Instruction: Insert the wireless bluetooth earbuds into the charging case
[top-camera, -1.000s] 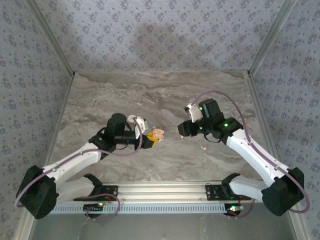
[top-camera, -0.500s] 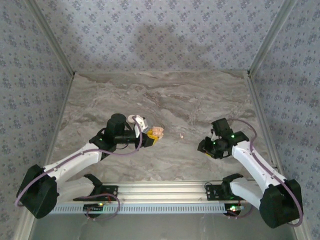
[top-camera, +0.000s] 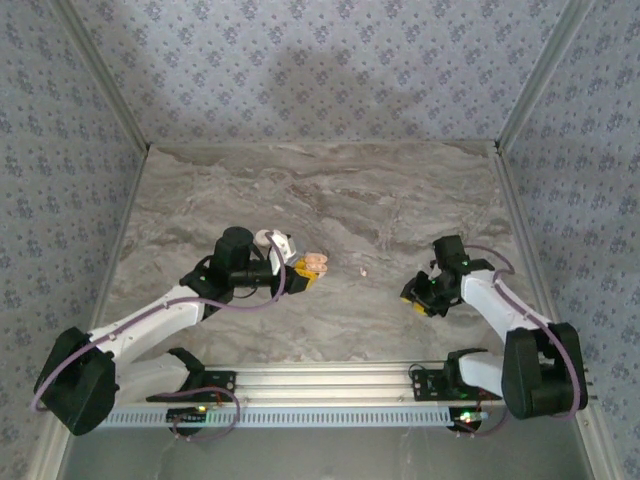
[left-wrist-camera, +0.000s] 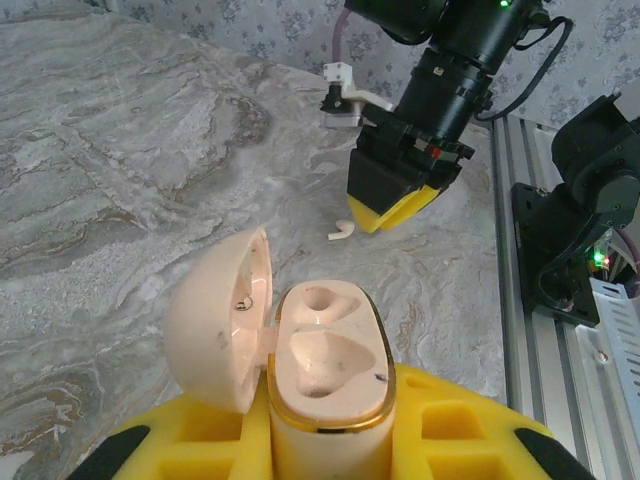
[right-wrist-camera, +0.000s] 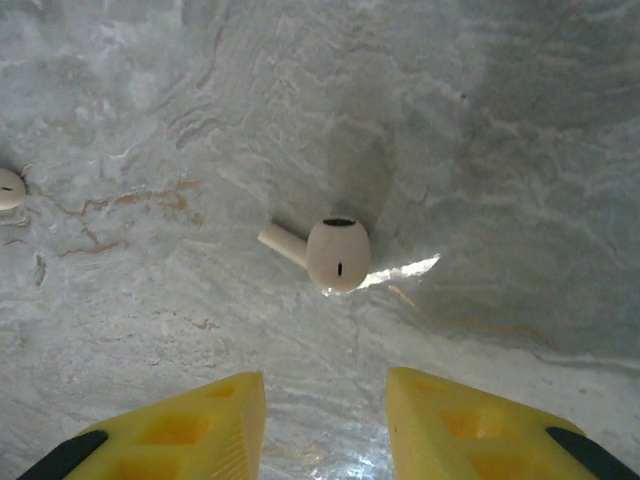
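My left gripper (top-camera: 300, 272) (left-wrist-camera: 330, 445) is shut on the charging case (left-wrist-camera: 325, 360) (top-camera: 316, 265), a cream block with a gold rim. Its lid (left-wrist-camera: 215, 320) hangs open to the left, and both sockets are empty. One earbud (right-wrist-camera: 335, 252), a white bud with a short stem, lies on the marble just ahead of my right gripper (right-wrist-camera: 325, 390) (top-camera: 418, 297). The yellow fingers (right-wrist-camera: 200, 420) stand apart with nothing between them. A second earbud (right-wrist-camera: 10, 188) (top-camera: 363, 270) lies on the table between the arms. In the left wrist view an earbud (left-wrist-camera: 343, 231) lies beside the right gripper (left-wrist-camera: 395, 205).
The marble table (top-camera: 320, 190) is bare at the back, with patterned walls on three sides. An aluminium rail (top-camera: 330, 385) (left-wrist-camera: 530, 300) runs along the near edge by the arm bases.
The right arm has swung from the table's middle towards the right and down over an earbud, its jaws narrowing slightly. The left arm and the case have held still.
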